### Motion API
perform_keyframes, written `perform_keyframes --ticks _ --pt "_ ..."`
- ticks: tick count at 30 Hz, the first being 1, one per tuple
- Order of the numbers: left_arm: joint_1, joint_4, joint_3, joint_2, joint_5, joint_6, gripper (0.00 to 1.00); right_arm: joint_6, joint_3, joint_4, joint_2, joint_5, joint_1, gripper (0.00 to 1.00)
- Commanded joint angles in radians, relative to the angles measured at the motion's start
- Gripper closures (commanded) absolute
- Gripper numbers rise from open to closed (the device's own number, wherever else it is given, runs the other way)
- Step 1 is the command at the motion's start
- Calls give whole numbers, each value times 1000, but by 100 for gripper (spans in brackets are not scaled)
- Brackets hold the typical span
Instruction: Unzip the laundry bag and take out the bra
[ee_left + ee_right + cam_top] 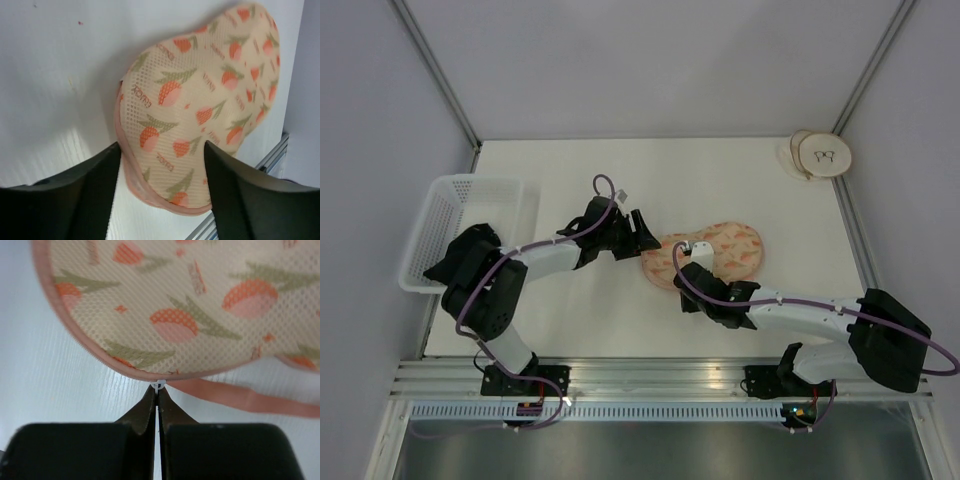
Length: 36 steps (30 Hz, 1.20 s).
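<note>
- Plainly, the laundry bag (715,250) lies flat on the table (570,170), about mid-table between the two arms, with its two domes side by side. The bra is not in sight, so we judge it is inside.
- The right jaws are closed tight on the small white zip pull (159,386) at the bag's near edge, where the pink zip trim (240,396) runs off to one side.
- The left jaws stand apart, astride the bag's rounded end, with a finger (75,200) on each side. We cannot tell whether they press the fabric.
- We judge the bag light and soft — thin mesh that will slide and bunch on the smooth table if the pull is dragged with nothing anchoring it.
- The pull is tiny and probably slippery, so the pinch should sit square on it, and the drag should follow the curve of the trim.
- For the anchor we would take the trimmed rim at the end, not the mesh crown, which would only crumple.
- The bra, once reached, should be just as limp — pinch a fold and lift.
</note>
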Motion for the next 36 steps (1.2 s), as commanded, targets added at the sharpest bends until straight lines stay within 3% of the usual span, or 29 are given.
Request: perform_keyframes --ticks 1,6,13,22,26,29,32,33,36 --pt "17 58 48 34 -33 4 25 -21 11 45 36 -53 4 100" --pt "14 30 -166 -197 -200 -156 8 -41 34 123 80 -122 4 100" --pt "-35 73 -403 -459 -167 -355 4 -113 26 348 108 -344 3 100" --pt "-121 216 -396 -374 -99 -422 5 -122 39 427 159 -490 3 99" --pt "-146 251 -397 -334 -99 -423 25 -121 27 429 140 -485 3 99" --pt "-146 245 -411 -343 -110 -428 55 -125 16 416 100 -467 4 100" --pt "-146 233 -432 -369 -150 -437 77 -133 16 387 79 -449 4 99" --pt "-146 227 -437 -391 -162 -440 90 -138 17 377 73 -442 4 100" --pt "-143 170 -425 -424 -231 -434 98 -131 16 335 59 -429 3 100"
